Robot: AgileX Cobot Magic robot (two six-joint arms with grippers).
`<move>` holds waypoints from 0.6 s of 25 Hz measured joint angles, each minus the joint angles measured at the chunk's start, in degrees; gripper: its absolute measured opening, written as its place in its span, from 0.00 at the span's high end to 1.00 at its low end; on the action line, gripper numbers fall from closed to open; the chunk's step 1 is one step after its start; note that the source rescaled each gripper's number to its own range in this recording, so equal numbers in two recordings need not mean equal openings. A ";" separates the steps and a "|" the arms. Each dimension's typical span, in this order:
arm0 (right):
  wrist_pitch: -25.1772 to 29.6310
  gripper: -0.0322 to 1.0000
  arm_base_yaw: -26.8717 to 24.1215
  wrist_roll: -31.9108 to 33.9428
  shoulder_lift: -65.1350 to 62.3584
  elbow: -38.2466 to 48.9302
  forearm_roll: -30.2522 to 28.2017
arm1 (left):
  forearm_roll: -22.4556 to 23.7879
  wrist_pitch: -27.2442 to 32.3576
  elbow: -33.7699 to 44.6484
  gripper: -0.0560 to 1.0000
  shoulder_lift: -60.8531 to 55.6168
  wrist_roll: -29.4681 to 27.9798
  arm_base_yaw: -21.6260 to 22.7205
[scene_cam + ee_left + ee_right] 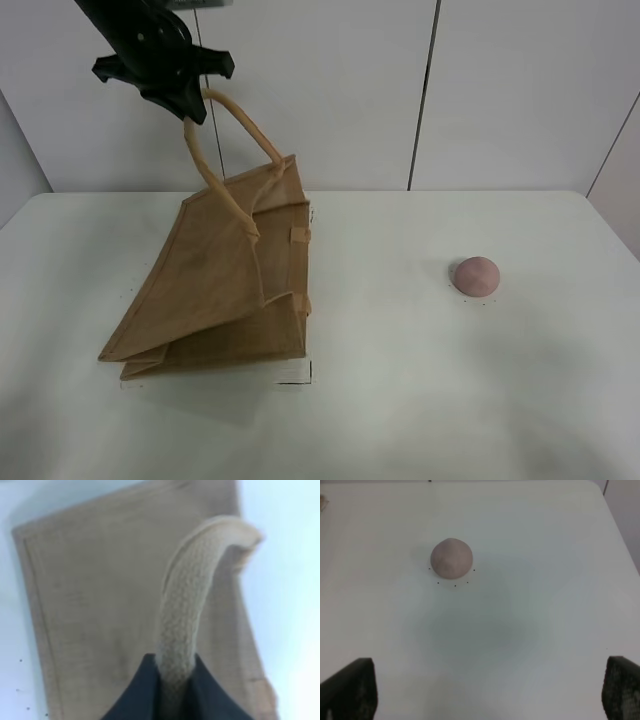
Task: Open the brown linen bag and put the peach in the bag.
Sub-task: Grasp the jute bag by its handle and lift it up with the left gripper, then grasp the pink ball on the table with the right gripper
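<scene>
The brown linen bag [215,290] stands tilted on the white table at the left, half lifted by one beige handle [215,170]. My left gripper [190,105] is shut on the top of that handle, high above the table. In the left wrist view the handle [190,615] runs out from between the dark fingers [210,700] of the gripper [175,690], with the bag's flat side [100,605] below. The peach [476,275] lies alone on the table at the right. In the right wrist view the peach [451,558] lies ahead of my right gripper [487,687], which is wide open and empty.
The white table [450,400] ends at a white panelled wall [500,90] at the back. A white sheet or marked patch [295,372] shows under the bag's near corner. The bag's mouth faces right, its sides already drawn apart.
</scene>
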 joint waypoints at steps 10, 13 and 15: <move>0.00 0.00 0.00 0.00 0.00 0.00 0.00 | -3.03 0.00 0.00 0.94 -7.46 1.34 0.00; 0.00 0.00 0.00 0.00 0.00 0.00 0.00 | -3.17 0.00 0.00 0.94 -8.53 1.34 0.00; 0.00 0.00 0.00 0.00 0.00 0.00 0.00 | -3.34 0.00 0.00 0.94 -8.57 1.34 0.00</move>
